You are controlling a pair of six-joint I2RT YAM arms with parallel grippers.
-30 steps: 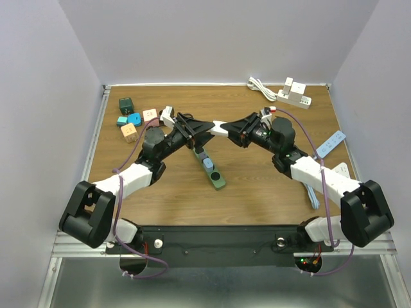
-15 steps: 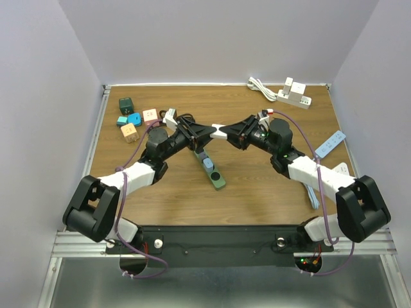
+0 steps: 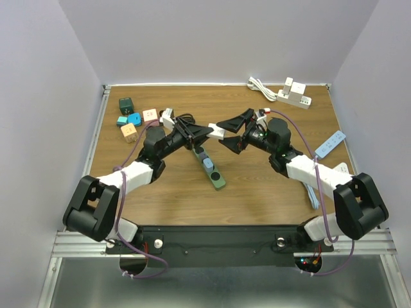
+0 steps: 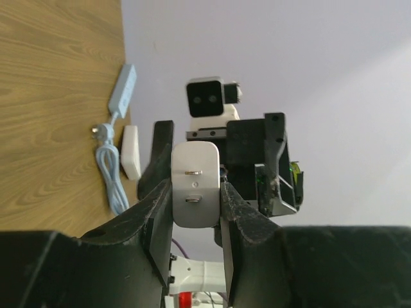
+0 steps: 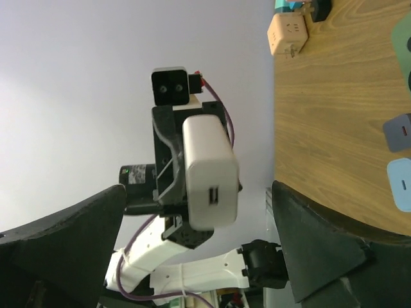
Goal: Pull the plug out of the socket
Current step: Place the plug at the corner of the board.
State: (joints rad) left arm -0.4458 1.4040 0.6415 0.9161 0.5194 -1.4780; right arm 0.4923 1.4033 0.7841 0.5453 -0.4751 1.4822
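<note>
A white plug [image 3: 217, 131] hangs in the air above the middle of the table, and my left gripper [image 3: 209, 131] is shut on it. In the left wrist view the plug [image 4: 196, 186] shows its two prongs, pinched between my left gripper [image 4: 196, 192] pads. My right gripper [image 3: 232, 130] stands open around the plug's other end without touching it. In the right wrist view the plug [image 5: 209, 173] shows its USB port between my right gripper [image 5: 199, 192] jaws, which are spread wide. A green socket strip [image 3: 210, 168] lies on the table below, with small plugs in it.
A white power strip [image 3: 295, 96] with an adapter and a coiled white cable [image 3: 259, 86] lie at the back right. Coloured cubes [image 3: 131, 119] sit at the back left. A white remote [image 3: 331, 144] and a blue cable [image 3: 313, 196] lie at the right.
My right gripper has opened and let go of the plug. My left gripper has closed onto the plug and now holds it alone.
</note>
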